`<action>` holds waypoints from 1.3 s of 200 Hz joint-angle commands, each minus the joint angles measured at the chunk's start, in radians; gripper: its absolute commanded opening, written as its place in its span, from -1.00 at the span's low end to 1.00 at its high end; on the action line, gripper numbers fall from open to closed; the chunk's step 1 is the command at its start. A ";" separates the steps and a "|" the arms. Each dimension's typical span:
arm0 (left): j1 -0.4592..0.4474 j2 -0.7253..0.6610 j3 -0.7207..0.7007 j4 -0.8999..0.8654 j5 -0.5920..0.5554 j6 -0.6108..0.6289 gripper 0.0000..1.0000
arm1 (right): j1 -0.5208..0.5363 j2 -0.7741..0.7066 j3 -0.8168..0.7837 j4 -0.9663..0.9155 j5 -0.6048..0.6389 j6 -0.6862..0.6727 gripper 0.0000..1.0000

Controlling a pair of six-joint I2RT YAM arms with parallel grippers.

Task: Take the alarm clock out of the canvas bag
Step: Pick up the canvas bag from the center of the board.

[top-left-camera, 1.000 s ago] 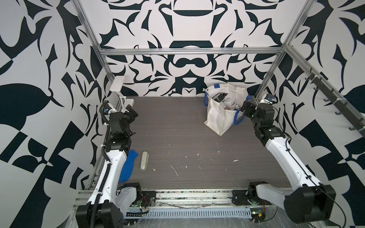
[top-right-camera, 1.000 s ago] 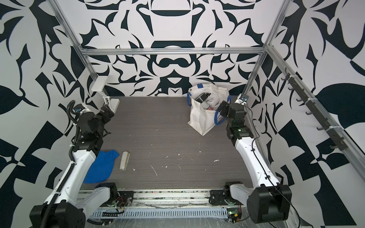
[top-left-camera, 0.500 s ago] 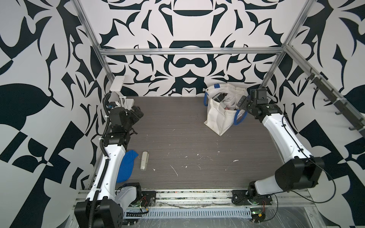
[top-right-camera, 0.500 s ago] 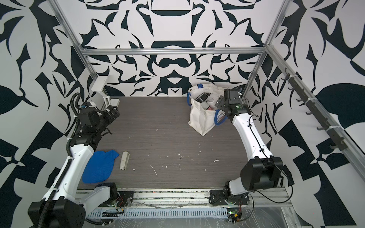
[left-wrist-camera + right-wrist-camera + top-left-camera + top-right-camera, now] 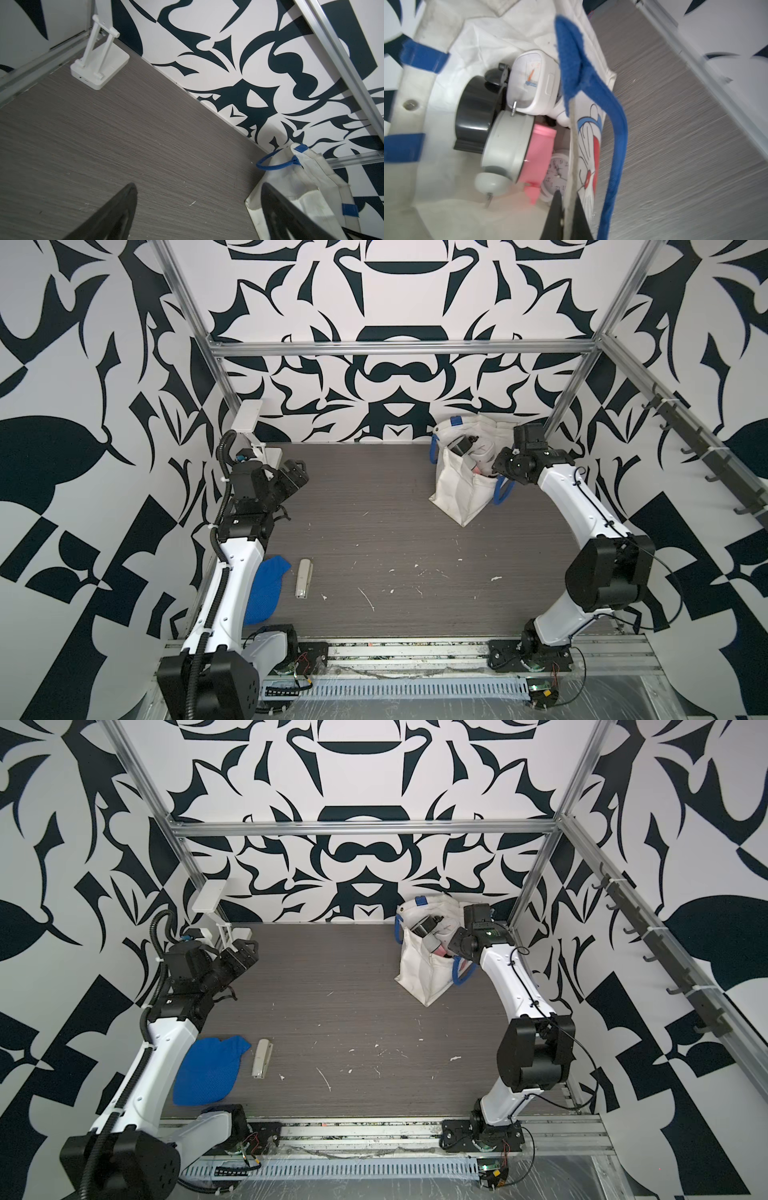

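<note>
We see the right gripper [image 5: 568, 199] clenched on the rim of the canvas bag [image 5: 457, 485], which stands at the far right of the table [image 5: 374, 531] near the back wall. Inside lie a grey twin-bell alarm clock [image 5: 508, 145], a black one [image 5: 473, 110], a white square one [image 5: 531, 83] and a pink one [image 5: 539, 155], all touching. The left gripper [image 5: 198, 188] hangs released, well apart from the bag.
</note>
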 commanded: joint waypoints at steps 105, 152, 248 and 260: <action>-0.188 0.304 0.331 -0.008 0.176 0.011 0.85 | 0.089 -0.164 -0.123 -0.056 -0.307 0.034 -1.00; -0.238 0.423 0.483 -0.083 0.263 0.066 0.85 | 0.190 -0.226 -0.159 -0.085 -0.338 0.050 -1.00; -0.330 0.759 0.933 -0.401 0.406 0.319 0.88 | 0.448 -0.290 -0.225 -0.093 -0.355 0.106 -1.00; -0.345 0.813 1.003 -0.439 0.407 0.343 0.89 | 0.464 -0.309 -0.244 -0.095 -0.352 0.113 -1.00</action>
